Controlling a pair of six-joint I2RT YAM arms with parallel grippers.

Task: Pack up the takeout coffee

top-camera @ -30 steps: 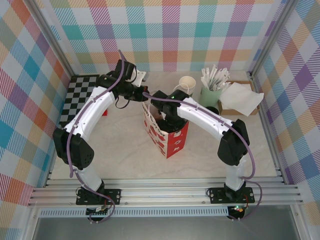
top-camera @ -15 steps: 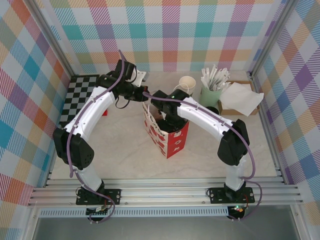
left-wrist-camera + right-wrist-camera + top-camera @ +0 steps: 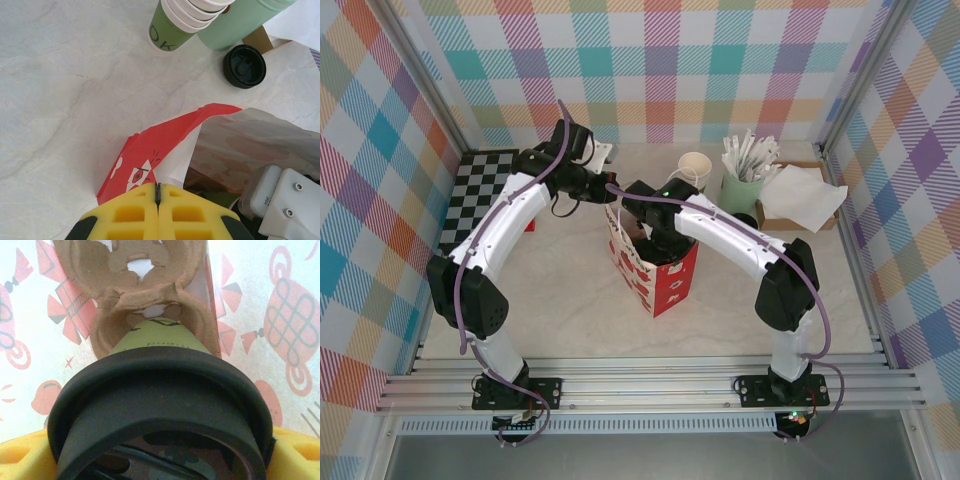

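Observation:
A red paper bag (image 3: 660, 272) stands open mid-table. My left gripper (image 3: 158, 192) is shut on the bag's rim (image 3: 165, 145) and holds it at the bag's back left corner (image 3: 610, 205). My right gripper (image 3: 655, 235) reaches down inside the bag. There its yellow fingers (image 3: 20, 455) flank a takeout coffee (image 3: 160, 400), a green cup with a black lid. The cup's base sits in a socket of a brown cardboard carrier (image 3: 130, 270) on the bag floor. A loose black lid lies on the table beside the bag.
A stack of lidless green cups (image 3: 177, 22) and a pale green holder of white sticks (image 3: 748, 178) stand behind the bag. White napkins on a cardboard box (image 3: 805, 195) lie at the back right. A checkered board (image 3: 480, 190) lies at the left.

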